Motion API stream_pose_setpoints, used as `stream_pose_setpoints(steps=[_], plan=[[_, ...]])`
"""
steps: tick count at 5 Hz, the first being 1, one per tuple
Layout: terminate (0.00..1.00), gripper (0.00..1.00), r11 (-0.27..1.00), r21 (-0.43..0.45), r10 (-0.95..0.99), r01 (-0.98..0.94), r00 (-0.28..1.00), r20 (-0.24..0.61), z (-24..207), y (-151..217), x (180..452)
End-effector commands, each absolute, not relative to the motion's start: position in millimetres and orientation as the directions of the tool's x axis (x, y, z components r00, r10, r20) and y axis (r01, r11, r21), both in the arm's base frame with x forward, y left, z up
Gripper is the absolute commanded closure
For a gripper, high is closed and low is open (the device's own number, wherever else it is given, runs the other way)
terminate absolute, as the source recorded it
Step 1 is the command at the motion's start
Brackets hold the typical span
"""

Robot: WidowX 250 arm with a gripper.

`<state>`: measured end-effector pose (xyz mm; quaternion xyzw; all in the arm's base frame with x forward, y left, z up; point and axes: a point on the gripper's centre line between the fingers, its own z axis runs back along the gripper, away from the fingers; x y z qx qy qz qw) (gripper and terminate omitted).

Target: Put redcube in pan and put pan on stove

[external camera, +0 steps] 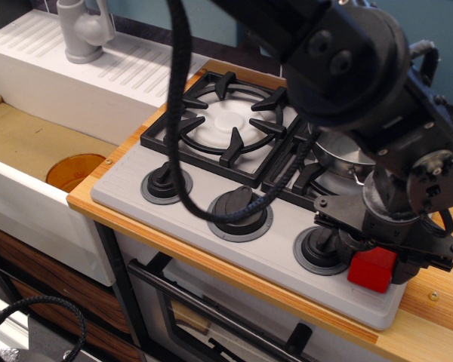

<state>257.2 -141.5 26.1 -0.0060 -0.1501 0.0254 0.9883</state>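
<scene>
- A white sink unit (pixel 30 188) with a ribbed drainboard (pixel 98 64) and grey faucet (pixel 83 30) stands left of the wooden countertop (pixel 430 302).
- An orange drain disc (pixel 74 171) sits in the basin.
- Teal wall (pixel 211 16) behind; oven door (pixel 204 317) below.

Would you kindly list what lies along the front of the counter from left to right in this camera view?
Orange drain disc in the sink → left knob → middle knob → right knob → redcube, with the claw down over it.
</scene>
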Motion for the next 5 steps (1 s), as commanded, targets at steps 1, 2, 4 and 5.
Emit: stream_pose_setpoints(steps=[1, 2, 4, 5], plan=[[0.0, 1.0, 0.999, -0.019, 0.031, -0.027, 0.961, 0.277, 81, -136, 272], [0.0, 1.0, 1.0, -0.008, 0.023, -0.022, 0.97, 0.242, 105, -134, 282], [0.0, 1.0, 1.0, -0.007, -0.013, 0.015, 0.98, 0.199, 138, -128, 327], [0.0, 1.0, 0.998, -0.013, -0.05, 0.054, 0.979, 0.197, 139, -120, 361]])
